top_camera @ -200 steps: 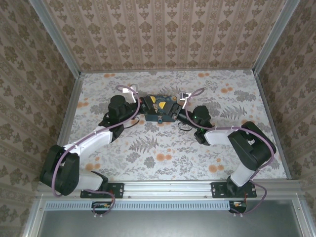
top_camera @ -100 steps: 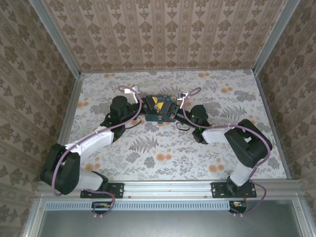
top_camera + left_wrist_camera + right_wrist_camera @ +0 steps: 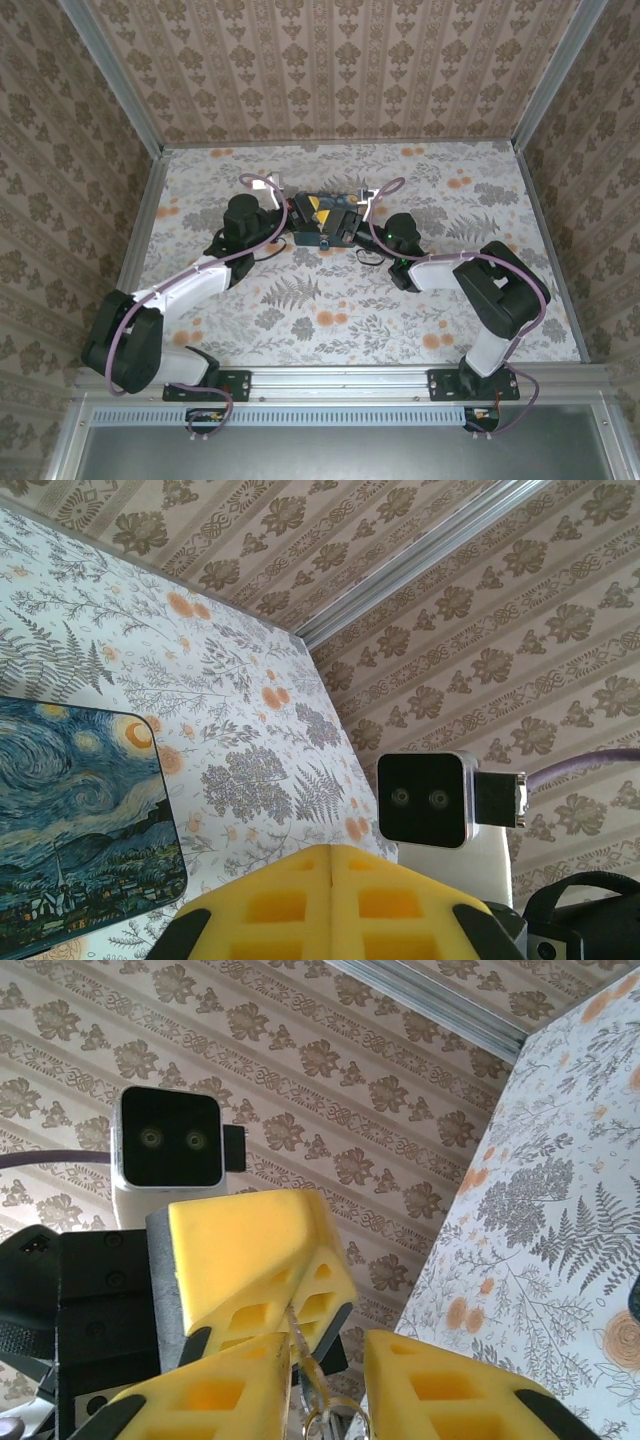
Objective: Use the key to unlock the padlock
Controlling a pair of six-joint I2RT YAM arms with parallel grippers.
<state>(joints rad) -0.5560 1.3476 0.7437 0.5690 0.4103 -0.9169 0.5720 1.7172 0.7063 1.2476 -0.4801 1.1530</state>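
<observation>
Arms from both sides meet over the painted tin [image 3: 330,228] at centre frame in the top view, where I see the left gripper [image 3: 312,208] and right gripper [image 3: 350,218] tip to tip. At the tin's lower edge sits the padlock [image 3: 326,243], a small bluish speck against the floral table [image 3: 300,310].

Left wrist view: my left gripper's yellow pads [image 3: 270,905] are pressed flat together along a closed seam at bottom centre. The tin lies at lower left and the other arm's wrist camera [image 3: 424,800] is at right.

Right wrist view: the right gripper's jaws stand partly apart along the bottom edge. Between them hangs the key [image 3: 303,1350], a thin metal sliver pinched in the seam of the left gripper's pads at centre left, with a small ring [image 3: 335,1422] at its lower end. I can't tell whether the right fingers touch it.
</observation>
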